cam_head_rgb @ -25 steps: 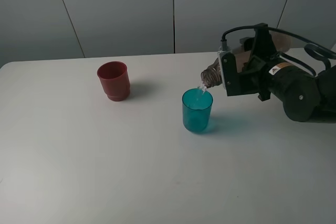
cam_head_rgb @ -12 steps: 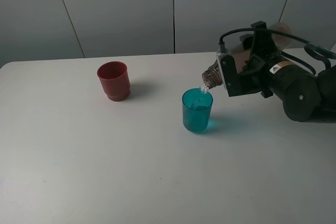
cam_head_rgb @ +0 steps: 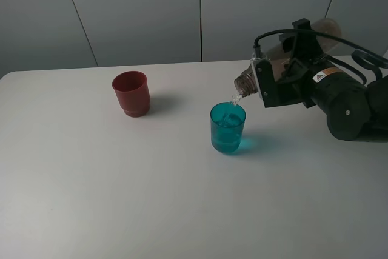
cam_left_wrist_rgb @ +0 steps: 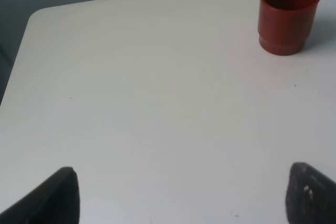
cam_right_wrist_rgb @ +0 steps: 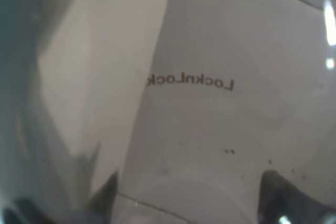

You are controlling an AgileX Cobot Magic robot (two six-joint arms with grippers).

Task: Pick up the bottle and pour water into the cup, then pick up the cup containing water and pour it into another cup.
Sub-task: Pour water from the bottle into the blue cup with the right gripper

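My right gripper (cam_head_rgb: 290, 65) pinches the tilted bottle (cam_head_rgb: 245, 83), mouth just above the teal cup (cam_head_rgb: 228, 128), water (cam_head_rgb: 234, 100) streaming in; my left gripper (cam_left_wrist_rgb: 184, 195) stands spread

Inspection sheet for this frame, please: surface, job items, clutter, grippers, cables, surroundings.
Surface: white table, no spill seen.
Job items: bottle tilted, mouth above the teal cup, water streaming in; teal cup upright, part-filled; red cup upright, standing apart.
Clutter: nothing seen.
Grippers: right gripper shut on the bottle; left gripper open, holding nothing.
Cables: black cable looped over the right wrist, clear of both cups.
Surroundings: grey panelled wall behind the table.
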